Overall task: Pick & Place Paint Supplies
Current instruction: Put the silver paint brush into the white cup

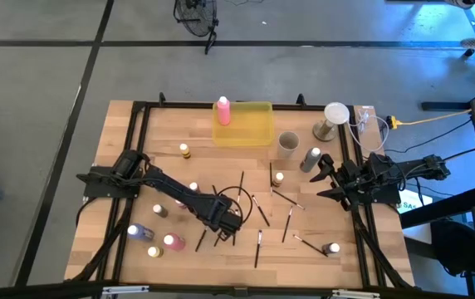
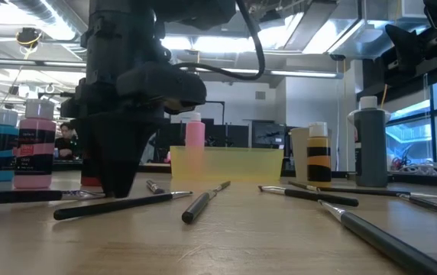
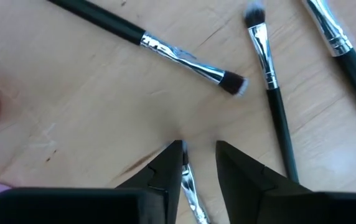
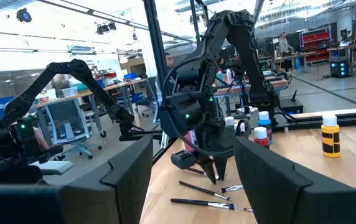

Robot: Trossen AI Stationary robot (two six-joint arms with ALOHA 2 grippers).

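My left gripper (image 1: 227, 223) is down at the table among scattered dark-handled paintbrushes, fingers pointing down and open. In its wrist view the fingertips (image 3: 199, 152) stand on either side of one brush (image 3: 190, 186) lying flat. Other brushes (image 3: 184, 59), (image 3: 271, 93) lie just beyond. Small paint bottles (image 1: 173, 242), (image 1: 136, 232), (image 1: 184, 150) stand on the table's left half. A grey bottle (image 1: 310, 159) stands on the right. My right gripper (image 1: 325, 178) waits open at the table's right edge, above the wood. My left gripper comes from above with its fingers across the brush, beside the silver ferrule (image 3: 189, 180). The ferrule lies close along the inner side of one finger (image 3: 173, 163); whether it touches I cannot tell. The brush lies flat on the table.
A translucent yellow tray (image 1: 254, 133) at the far edge holds a pink bottle (image 1: 222, 110). A grey-beige cup (image 1: 287, 144) and a white-topped bottle (image 1: 335, 116) stand to the tray's right. More brushes (image 1: 290, 223), (image 1: 258, 245) and a bottle (image 1: 331, 248) lie toward the near right.
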